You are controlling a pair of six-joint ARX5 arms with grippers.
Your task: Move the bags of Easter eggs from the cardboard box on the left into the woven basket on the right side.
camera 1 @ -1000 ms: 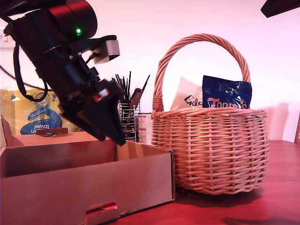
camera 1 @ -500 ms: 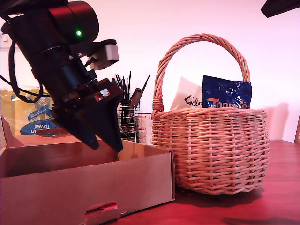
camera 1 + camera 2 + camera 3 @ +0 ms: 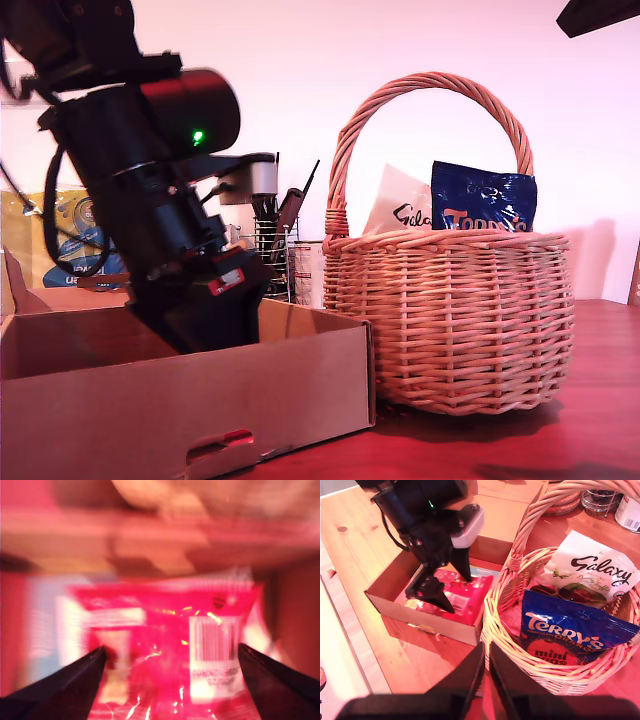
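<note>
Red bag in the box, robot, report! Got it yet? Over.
First gripper open, jaws either side of the red bag, not gripping. Second gripper shut, above the basket rim. Nothing in the way.

- My first gripper (image 3: 449,587) ends in two black wedge fingers (image 3: 60,690) that taper to sharp tips.
- Just above those fingers sits a small red label with pale marks (image 3: 226,282); its text is too small to read.
- Higher up, a silver-grey camera block (image 3: 262,177) juts from the black wrist.
- A fat black cylinder carries a green light (image 3: 198,135).
- Black cables (image 3: 60,215) loop beside the arm.
- My second gripper (image 3: 486,672) shows two black tapered fingers.
</note>
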